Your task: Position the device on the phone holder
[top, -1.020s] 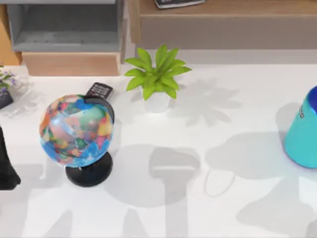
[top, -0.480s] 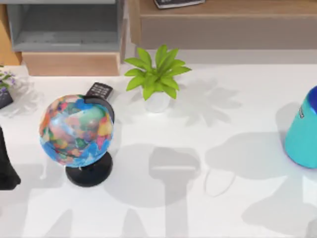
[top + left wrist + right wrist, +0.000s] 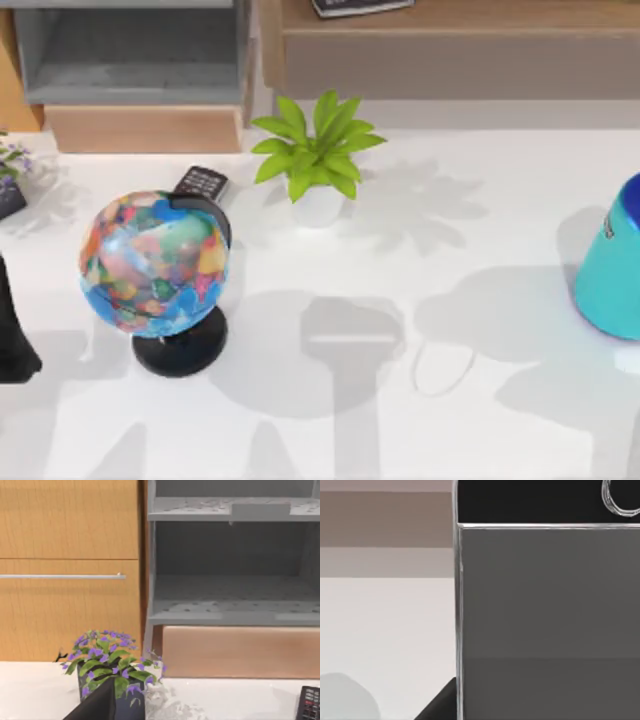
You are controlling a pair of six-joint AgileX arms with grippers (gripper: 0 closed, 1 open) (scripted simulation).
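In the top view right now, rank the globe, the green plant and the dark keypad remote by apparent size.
1. Globe, clearly the largest.
2. Green plant in its white pot.
3. Keypad remote, smallest, though the globe partly hides it.

The scene is bright and evenly lit. Light comes from above, so soft grey shadows lie on the white table [image 3: 500,200]. The plant [image 3: 317,150] throws a leafy shadow to its right side. Wide, blurry shadows of arm shapes lie in front of the globe [image 3: 155,262] and to the right of it, with smooth edges. The globe has a mild shine on its surface but no strong glare. The blue cone [image 3: 612,262] has a pale shadow behind it. In the right wrist view the phone [image 3: 545,620] is very close; its grey screen looks flat and dull, and its silver edge gives a thin bright line. The left wrist view is clear, with dim shade inside the grey shelf [image 3: 232,570].
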